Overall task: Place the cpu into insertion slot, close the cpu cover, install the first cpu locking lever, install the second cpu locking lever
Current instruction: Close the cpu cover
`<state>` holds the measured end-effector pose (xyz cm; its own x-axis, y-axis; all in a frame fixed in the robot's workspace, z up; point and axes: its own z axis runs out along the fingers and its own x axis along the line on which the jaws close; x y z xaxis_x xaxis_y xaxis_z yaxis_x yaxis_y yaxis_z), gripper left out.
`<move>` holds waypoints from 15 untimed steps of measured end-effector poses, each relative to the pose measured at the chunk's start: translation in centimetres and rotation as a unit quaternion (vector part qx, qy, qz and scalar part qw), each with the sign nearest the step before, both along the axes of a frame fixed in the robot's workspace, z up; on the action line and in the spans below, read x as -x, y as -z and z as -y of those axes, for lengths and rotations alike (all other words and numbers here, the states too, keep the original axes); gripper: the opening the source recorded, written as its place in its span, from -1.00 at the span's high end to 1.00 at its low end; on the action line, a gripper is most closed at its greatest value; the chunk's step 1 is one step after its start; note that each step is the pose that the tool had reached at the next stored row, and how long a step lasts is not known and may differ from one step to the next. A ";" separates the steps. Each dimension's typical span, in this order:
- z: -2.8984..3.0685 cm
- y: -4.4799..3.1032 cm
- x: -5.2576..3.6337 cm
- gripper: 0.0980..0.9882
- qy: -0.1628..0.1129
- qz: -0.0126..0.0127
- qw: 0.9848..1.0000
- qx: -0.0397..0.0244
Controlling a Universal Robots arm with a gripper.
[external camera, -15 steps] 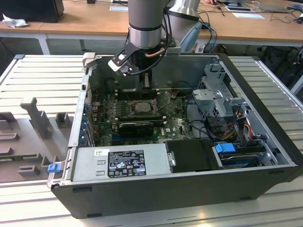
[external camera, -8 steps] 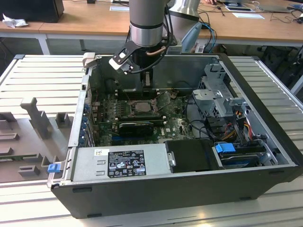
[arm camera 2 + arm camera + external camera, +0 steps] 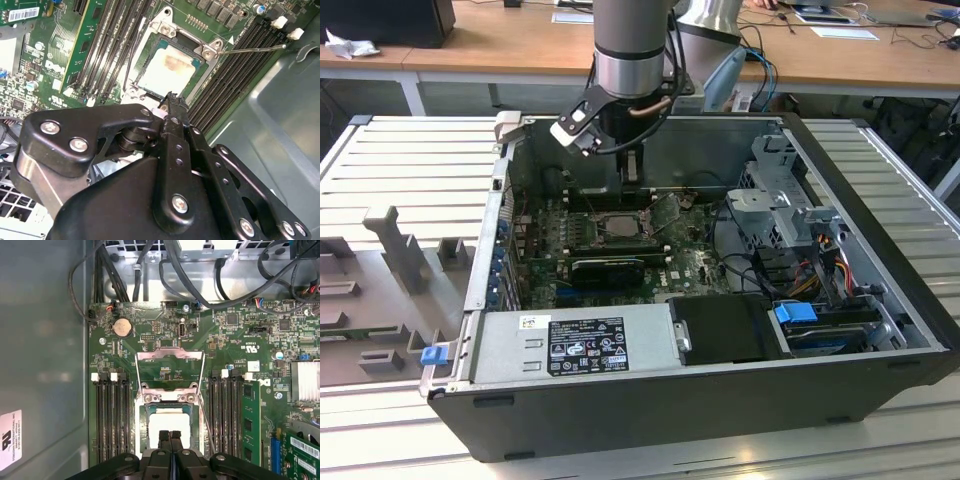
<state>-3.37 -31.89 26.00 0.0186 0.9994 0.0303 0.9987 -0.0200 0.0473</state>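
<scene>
Currently hangs gripper (image 3: 170,434) just over the insertion slot (image 3: 144,425), jaws pressed together, gripping nothing. Shows cpu (image 3: 170,419) seated inside that slot, cpu cover (image 3: 170,356) flipped open beside it.

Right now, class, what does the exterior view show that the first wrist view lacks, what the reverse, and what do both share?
Exterior view adds the black computer case and grey labelled power supply box. First wrist view adds a round silver coin battery and a white rectangular sticker. Both share the green motherboard and shut black gripper.
</scene>
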 end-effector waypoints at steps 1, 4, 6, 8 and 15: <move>0.00 -0.25 0.00 0.98 0.000 0.000 1.000 0.000; -0.02 -0.51 -0.15 0.98 0.000 0.000 1.000 0.000; -0.05 -0.52 -0.67 0.98 0.000 0.000 1.000 0.000; -0.10 -0.52 -1.57 0.98 0.000 0.000 1.000 0.000; -0.19 -0.52 -3.99 0.98 0.000 0.000 1.000 0.000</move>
